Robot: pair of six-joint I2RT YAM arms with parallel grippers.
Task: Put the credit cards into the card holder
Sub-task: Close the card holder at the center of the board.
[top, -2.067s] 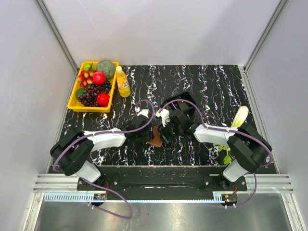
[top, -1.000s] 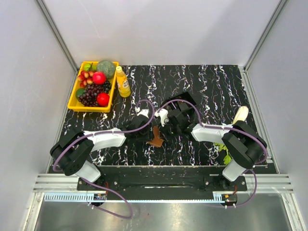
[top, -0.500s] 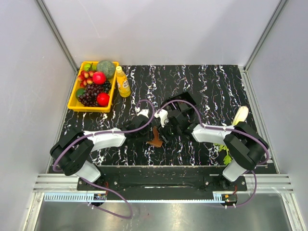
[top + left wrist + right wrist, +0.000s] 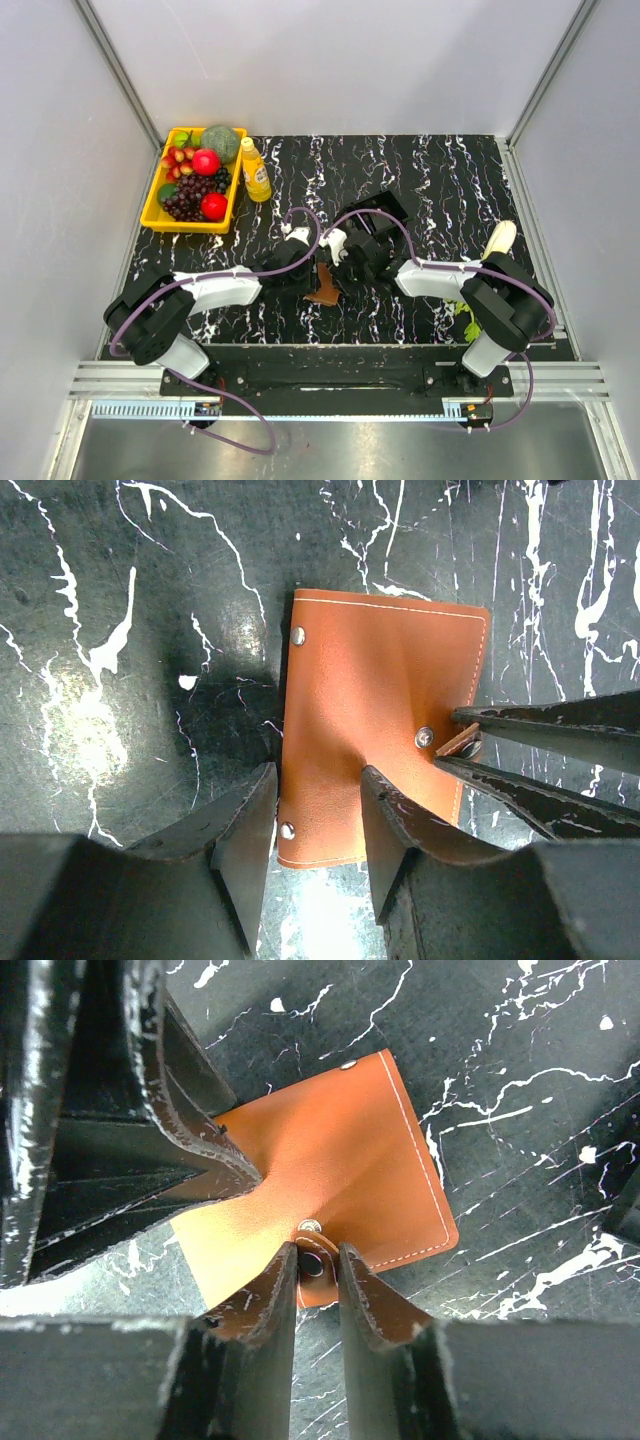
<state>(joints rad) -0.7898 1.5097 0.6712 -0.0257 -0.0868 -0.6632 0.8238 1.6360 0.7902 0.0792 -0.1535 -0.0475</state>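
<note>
The card holder (image 4: pixel 324 289) is a brown leather wallet with light stitching, lying on the black marbled table. My left gripper (image 4: pixel 318 790) is part open over its near edge, and the leather (image 4: pixel 380 680) lies flat between the fingers. My right gripper (image 4: pixel 318 1260) is shut on the card holder's snap tab (image 4: pixel 316 1264), at the opposite edge of the leather (image 4: pixel 370 1150). In the top view the left gripper (image 4: pixel 306 272) and the right gripper (image 4: pixel 340 268) meet over the wallet from either side. No credit cards show in any view.
A yellow tray (image 4: pixel 186 227) of fruit stands at the back left, with a yellow bottle (image 4: pixel 255 170) beside it. A black box (image 4: pixel 388 208) lies just behind the right gripper. A pale vegetable (image 4: pixel 499 239) and green leaves (image 4: pixel 468 322) lie by the right arm.
The right arm has edged a little to the left toward the card holder. The left arm and the wallet have stayed put.
</note>
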